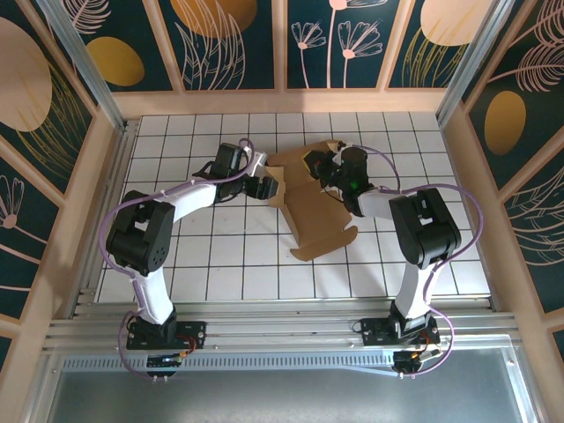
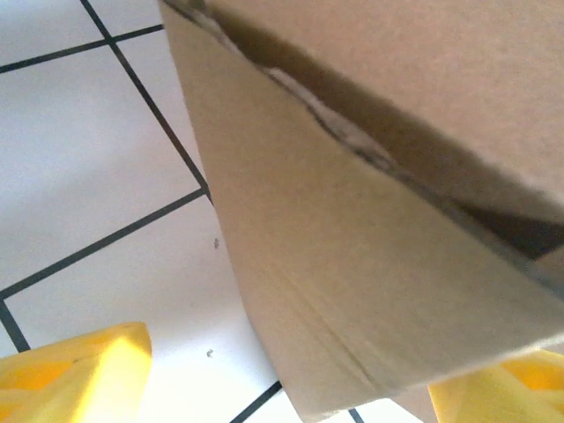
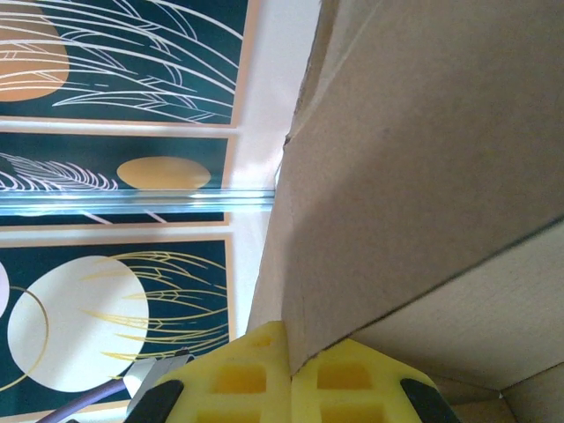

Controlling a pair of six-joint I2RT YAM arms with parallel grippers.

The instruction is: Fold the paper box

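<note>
Paper box (image 1: 310,216), toward far edge of desk (image 1: 220,264): panel pinched by right jaws, likely for bracing; left jaws spread astride flap.

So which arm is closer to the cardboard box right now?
Right. The right fingers are shut on the paper box; the left fingers stand open either side of its left edge, not gripping.

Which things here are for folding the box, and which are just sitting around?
For the job:
brown cardboard paper box
left claw, open by it
right claw, pinching its flap

Just there:
white tiled table
dark blue wall panels with gold leaf pictures
</note>
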